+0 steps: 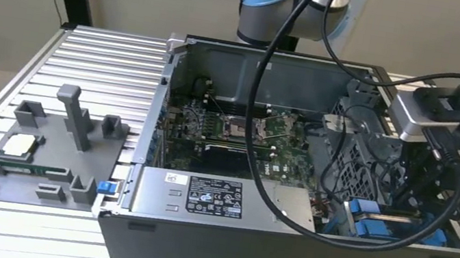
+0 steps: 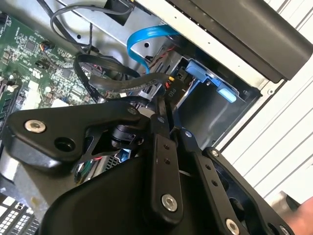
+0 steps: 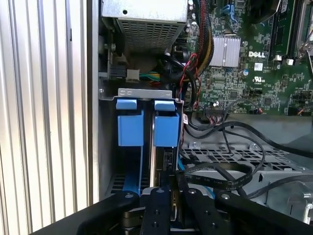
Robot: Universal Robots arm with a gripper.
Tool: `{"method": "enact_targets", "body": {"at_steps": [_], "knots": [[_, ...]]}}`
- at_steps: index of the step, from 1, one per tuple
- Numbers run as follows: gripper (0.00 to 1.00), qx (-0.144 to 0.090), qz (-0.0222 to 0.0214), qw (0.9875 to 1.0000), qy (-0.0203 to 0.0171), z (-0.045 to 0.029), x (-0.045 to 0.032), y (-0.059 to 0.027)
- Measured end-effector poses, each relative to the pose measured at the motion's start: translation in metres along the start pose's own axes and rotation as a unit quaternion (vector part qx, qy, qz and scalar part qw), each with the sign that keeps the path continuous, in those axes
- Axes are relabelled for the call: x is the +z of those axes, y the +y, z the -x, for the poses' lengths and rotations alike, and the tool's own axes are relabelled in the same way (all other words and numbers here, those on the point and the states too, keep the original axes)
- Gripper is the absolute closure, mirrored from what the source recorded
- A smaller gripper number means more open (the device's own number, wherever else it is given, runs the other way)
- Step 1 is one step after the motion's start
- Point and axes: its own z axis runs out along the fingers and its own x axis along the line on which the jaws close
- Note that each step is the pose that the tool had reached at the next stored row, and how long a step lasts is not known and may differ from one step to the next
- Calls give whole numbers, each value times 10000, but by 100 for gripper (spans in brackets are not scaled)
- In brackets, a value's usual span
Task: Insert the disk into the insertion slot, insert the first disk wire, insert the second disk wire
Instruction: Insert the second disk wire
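My gripper [image 1: 409,211] reaches down into the case's front corner at the exterior view's right, over the insertion slot [image 3: 145,92]. Two blue frames stand side by side in that bay. The one nearer the motherboard [image 3: 166,128] has a thin silver edge of the disk [image 3: 153,156] beside it; the rest of the disk is hidden. In both wrist views the gripper [image 3: 171,190] [image 2: 165,117] is shut on the end of a black disk wire [image 3: 220,172] [image 2: 132,84], right at the disk's end. A light blue wire [image 2: 146,39] loops close by.
The open computer case [image 1: 284,255] lies on a ribbed aluminium table [image 1: 103,53]. A silver labelled power-supply box [image 1: 214,199] sits beside the bay, the motherboard [image 1: 248,132] behind it. Black cables cross a perforated metal cage [image 3: 234,156]. A grey parts fixture [image 1: 41,154] stands at the exterior view's left.
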Motion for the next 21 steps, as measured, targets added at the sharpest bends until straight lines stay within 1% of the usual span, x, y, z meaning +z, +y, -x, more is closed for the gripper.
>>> {"method": "enact_targets", "body": {"at_steps": [4,8,11,15,16,20,21], "knots": [[100,0,0,10000,2,2,14,1],[100,-1,0,10000,9,-1,50,5],[100,1,0,10000,5,-3,78,8],[100,0,0,10000,2,-3,83,8],[0,0,-1,10000,-11,-2,93,8],[0,0,0,10000,-2,-3,82,8],[0,1,0,10000,-8,-2,68,7]]}}
